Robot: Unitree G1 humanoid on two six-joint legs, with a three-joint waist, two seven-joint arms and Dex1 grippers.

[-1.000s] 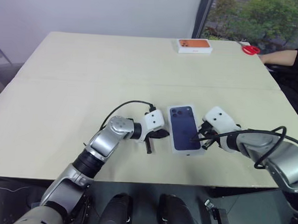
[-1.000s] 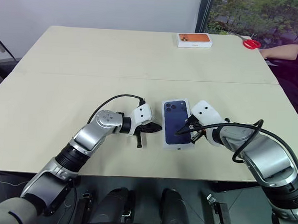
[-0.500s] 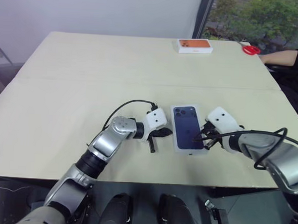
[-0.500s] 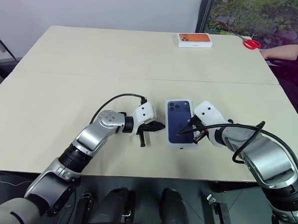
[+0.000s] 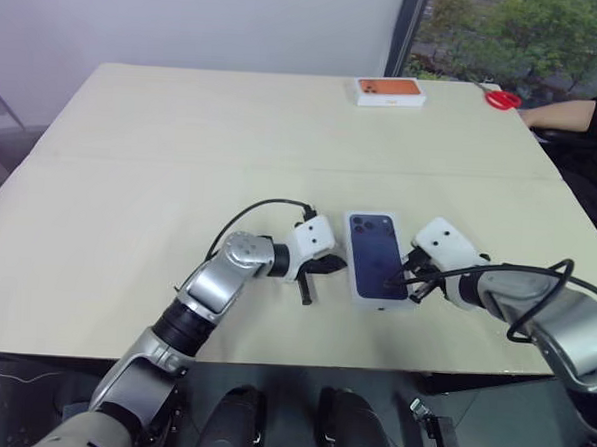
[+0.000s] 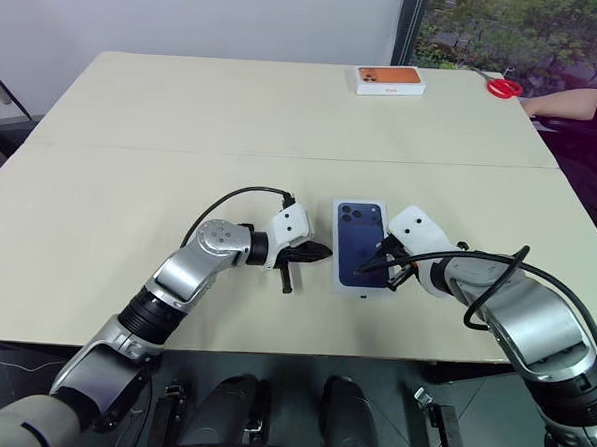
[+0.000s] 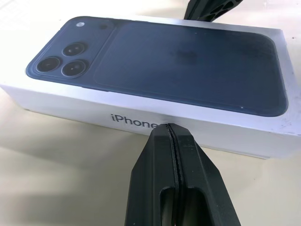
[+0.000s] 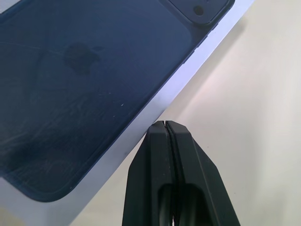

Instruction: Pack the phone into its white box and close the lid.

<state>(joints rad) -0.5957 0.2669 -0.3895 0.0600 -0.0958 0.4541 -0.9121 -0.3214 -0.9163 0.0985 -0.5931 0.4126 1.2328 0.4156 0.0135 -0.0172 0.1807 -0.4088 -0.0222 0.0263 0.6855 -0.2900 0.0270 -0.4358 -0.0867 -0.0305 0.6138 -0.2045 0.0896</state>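
The white box [image 7: 61, 101] lies closed near the table's front edge. Its lid [image 5: 377, 258], with the blue phone picture facing up, sits on top. The phone is hidden. My left gripper [image 5: 324, 266] is shut with nothing in it, its tip against the box's left long side, just under the printed lettering in the left wrist view. My right gripper [image 5: 402, 280] is also shut and empty. Its tip rests at the box's right long edge, near the front corner. In the right wrist view my right gripper's fingers [image 8: 155, 155] meet the white rim beside the picture.
An orange-topped white box [image 5: 390, 91] stands at the table's far edge. Red scissors [image 5: 502, 98] lie to its right, and a person's arm [image 5: 570, 114] rests at the far right corner. The table's front edge [image 5: 271, 362] runs on the near side of both grippers.
The closed box has slid slightly to the right and turned straighter. Both grippers have stayed shut at its sides and hardly moved.
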